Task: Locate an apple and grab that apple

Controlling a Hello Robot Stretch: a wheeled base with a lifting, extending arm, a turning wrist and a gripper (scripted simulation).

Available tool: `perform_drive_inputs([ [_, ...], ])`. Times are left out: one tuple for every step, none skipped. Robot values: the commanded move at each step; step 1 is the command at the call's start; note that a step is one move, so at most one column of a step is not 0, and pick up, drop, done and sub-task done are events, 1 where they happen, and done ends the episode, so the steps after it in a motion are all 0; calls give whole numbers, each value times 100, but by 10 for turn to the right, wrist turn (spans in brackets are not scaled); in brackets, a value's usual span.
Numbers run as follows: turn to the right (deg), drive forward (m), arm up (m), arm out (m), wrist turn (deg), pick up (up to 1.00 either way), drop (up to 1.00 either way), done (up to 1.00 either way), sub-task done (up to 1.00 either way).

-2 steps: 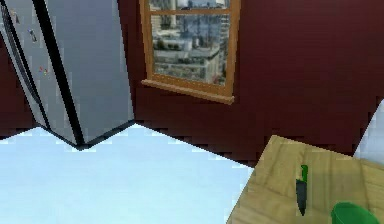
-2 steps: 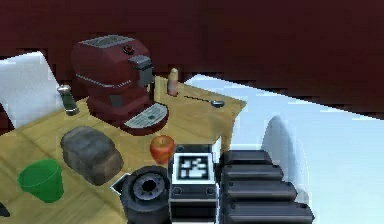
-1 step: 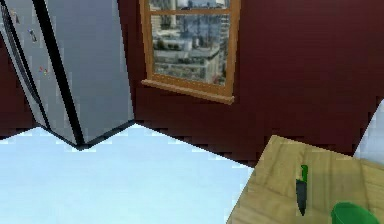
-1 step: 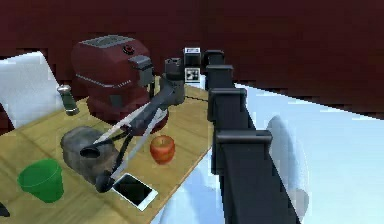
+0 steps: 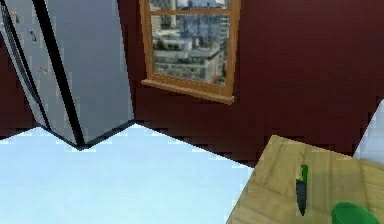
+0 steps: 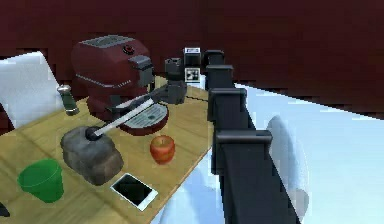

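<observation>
A red-orange apple (image 6: pixel 162 148) lies on the wooden table (image 6: pixel 190 160), near its edge beside the arm. The dark arm bar (image 6: pixel 240 150) rises from the bottom edge to two white marker squares (image 6: pixel 203 56). Left of them is the gripper (image 6: pixel 110 121), its dark body and thin fingers reaching across the table in front of a red coffee machine (image 6: pixel 110 70). The fingers end above and left of the apple, near a brown loaf (image 6: pixel 90 155). With things on the table behind them, I cannot tell whether the gripper holds anything.
A green cup (image 6: pixel 40 180), a white phone (image 6: pixel 133 190) and a small jar (image 6: pixel 67 98) share the table. White chairs (image 6: pixel 25 85) (image 6: pixel 285 150) stand at both sides. Ahead are a grey fridge (image 5: pixel 60 60), a window (image 5: pixel 190 45) and the table corner (image 5: pixel 330 165) with a green-handled knife (image 5: pixel 302 187).
</observation>
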Motion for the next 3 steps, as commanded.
perform_drive_inputs([
  [0,0,0,0,450,0,0,0,0],
  [0,0,0,0,120,0,0,0,0],
  [0,0,-26,0,0,0,0,0,0],
])
